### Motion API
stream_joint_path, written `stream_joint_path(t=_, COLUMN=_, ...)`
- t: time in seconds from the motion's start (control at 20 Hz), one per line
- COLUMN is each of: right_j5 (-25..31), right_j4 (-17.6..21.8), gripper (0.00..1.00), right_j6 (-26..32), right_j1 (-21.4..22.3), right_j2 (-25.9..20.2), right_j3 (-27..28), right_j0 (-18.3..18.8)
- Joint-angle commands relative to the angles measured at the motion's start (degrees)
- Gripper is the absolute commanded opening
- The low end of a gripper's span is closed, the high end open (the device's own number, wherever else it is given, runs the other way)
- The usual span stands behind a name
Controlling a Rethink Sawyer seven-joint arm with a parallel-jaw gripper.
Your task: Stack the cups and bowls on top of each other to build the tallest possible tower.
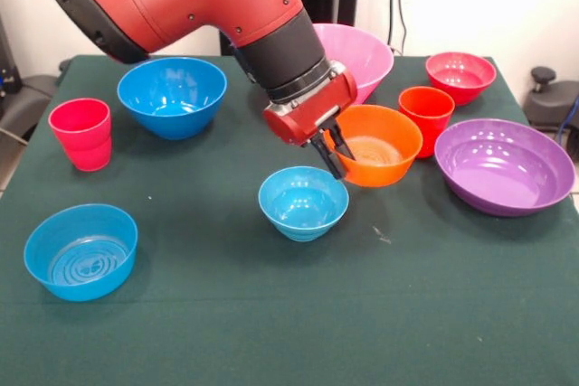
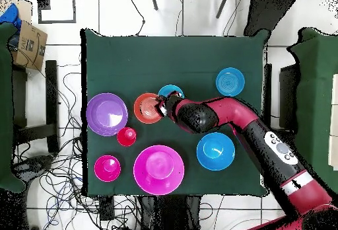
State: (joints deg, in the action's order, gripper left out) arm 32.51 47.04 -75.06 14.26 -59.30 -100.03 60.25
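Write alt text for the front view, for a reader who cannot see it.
A red and black robot arm reaches down over a green table, its gripper at the near rim of an orange bowl, just above a small blue bowl. Around them stand five more bowls and two red cups, none stacked.

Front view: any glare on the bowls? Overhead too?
Front view: bright highlights on the purple bowl, deep blue bowl and pink bowl; soft shadow under the gripper side. Overhead view: flatter light, bright glare on the purple bowl and highlights on the deep blue bowl too.
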Motion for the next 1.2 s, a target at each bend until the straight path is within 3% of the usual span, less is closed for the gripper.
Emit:
stream_joint_path(t=0.05, right_j5=8.1, right_j4=1.1, gripper=0.0, right_j6=19.9, right_j1=2.4, right_j2=-0.2, right_j3=5.2, right_j0=-0.5)
stream_joint_path(t=0.45, right_j5=10.3, right_j4=0.8, gripper=0.0, right_j6=23.0, right_j1=2.3, right_j2=-0.7, right_j3=6.8, right_j0=0.0)
stream_joint_path(t=1.2, right_j5=14.0, right_j4=0.5, gripper=0.0, right_j6=35.2, right_j1=-4.7, right_j2=0.1, right_j3=15.2, right_j0=-0.2)
